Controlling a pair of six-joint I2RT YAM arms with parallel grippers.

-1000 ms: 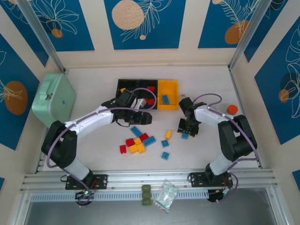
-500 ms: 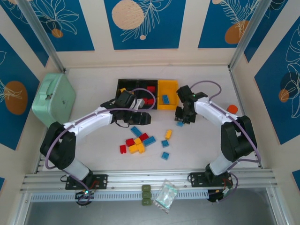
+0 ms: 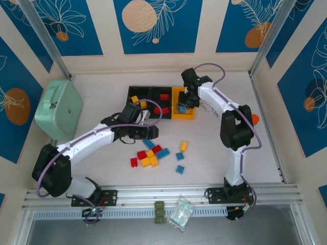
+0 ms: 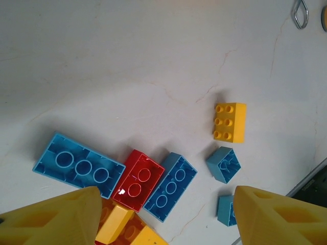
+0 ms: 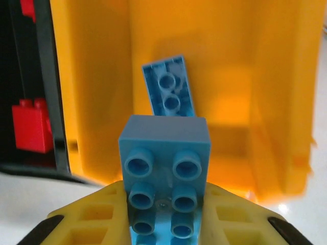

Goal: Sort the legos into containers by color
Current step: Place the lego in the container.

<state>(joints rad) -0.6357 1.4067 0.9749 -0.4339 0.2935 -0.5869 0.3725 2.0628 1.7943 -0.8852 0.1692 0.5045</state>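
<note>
While the right arm stretches far forward from its base, its wrist turns in so the right gripper (image 3: 185, 104) hangs over the yellow-orange bin (image 3: 190, 92), the rightmost of three joined containers. Its yellow fingers (image 5: 97, 219) are clamped on a blue brick (image 5: 164, 168), studs toward the wrist camera, above the bin's near wall. Another blue brick (image 5: 168, 87) lies on the bin floor, and a red brick (image 5: 33, 125) sits in the neighbouring black bin (image 3: 162, 88). The left arm reaches low across the table (image 3: 102, 87), elbow bent, setting the left gripper (image 3: 148, 131) above the loose legos (image 3: 153, 153). Its fingers (image 4: 56, 217) stand wide apart, holding nothing, over a long blue brick (image 4: 79, 166), a loose red brick (image 4: 138, 179) and a yellow brick (image 4: 229, 121).
</note>
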